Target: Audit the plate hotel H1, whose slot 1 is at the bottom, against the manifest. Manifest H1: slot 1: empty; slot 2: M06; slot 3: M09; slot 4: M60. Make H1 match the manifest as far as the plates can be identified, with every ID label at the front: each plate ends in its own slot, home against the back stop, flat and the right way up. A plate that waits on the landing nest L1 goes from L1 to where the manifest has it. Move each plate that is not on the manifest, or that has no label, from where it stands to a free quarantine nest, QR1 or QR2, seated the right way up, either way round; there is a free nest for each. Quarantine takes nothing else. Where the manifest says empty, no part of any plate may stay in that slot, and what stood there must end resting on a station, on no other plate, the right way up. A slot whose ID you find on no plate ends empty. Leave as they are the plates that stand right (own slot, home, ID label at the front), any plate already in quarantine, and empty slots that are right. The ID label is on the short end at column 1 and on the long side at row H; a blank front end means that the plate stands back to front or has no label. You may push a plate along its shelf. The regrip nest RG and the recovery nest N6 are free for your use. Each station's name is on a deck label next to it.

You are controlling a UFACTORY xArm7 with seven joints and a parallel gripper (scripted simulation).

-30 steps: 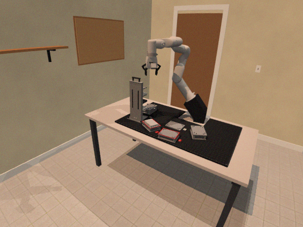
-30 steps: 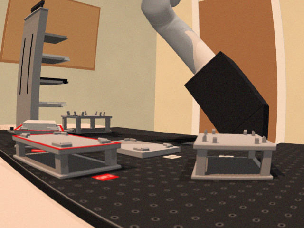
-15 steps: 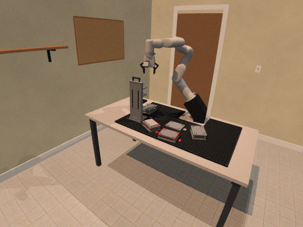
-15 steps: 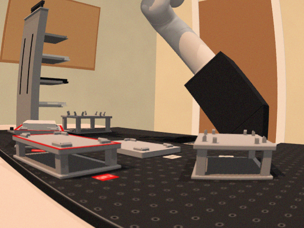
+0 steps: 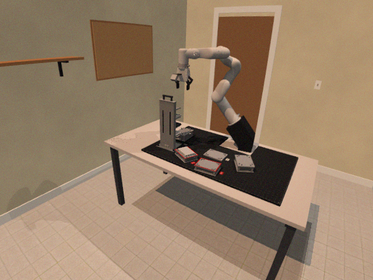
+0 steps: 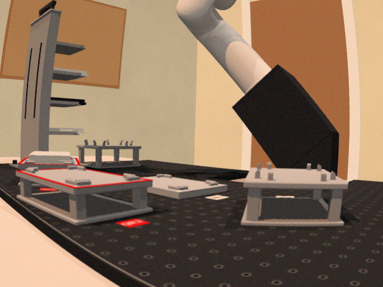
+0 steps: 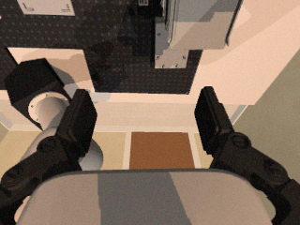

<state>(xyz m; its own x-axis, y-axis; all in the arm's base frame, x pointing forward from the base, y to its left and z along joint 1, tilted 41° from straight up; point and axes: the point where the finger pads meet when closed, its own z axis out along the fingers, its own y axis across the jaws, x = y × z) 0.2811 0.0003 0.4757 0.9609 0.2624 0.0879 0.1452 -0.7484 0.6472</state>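
The grey plate hotel point(image 5: 166, 123) stands at the left end of the black mat, its four shelves pointing away from the top camera. In the exterior view the hotel point(image 6: 33, 86) shows a dark slab point(image 6: 67, 100) on the second shelf from the bottom. The other shelves look bare from this side. A white plate point(image 5: 186, 152) sits on a red-edged nest beside the hotel and also shows in the exterior view point(image 6: 49, 156). My gripper point(image 5: 181, 81) hangs high above the hotel, open and empty. The wrist view shows its fingers wide apart, with the hotel top point(image 7: 197, 28) far below.
A second red-edged nest point(image 5: 207, 165) is empty. A low flat nest point(image 5: 215, 154), a raised nest with pegs point(image 5: 243, 163) and another raised nest point(image 5: 184, 133) behind the hotel are also empty. The arm's black base point(image 5: 242, 133) stands at the back of the mat.
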